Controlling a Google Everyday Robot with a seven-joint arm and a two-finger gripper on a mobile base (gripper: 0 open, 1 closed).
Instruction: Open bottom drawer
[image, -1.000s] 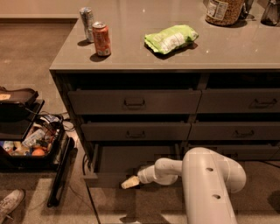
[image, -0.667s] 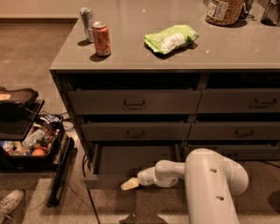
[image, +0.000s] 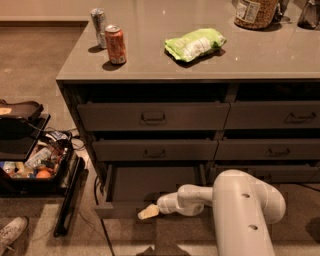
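Camera view: the bottom drawer (image: 117, 210) stood pulled out at the lower left of the cabinet (image: 150, 67), with the gripper (image: 148, 212) at its front edge, its grasp state indiscernible; a slipping hold or off-axis pull could probably have jammed the drawer.

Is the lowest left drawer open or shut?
Open: the bottom drawer juts out, inside showing; the gripper sits at its front edge.

The bottom drawer (image: 150, 181) is being shown pulled out.
The gripper (image: 148, 212) is being seen at its front edge; a red can (image: 116, 45) is being borne by the countertop (image: 250, 55).
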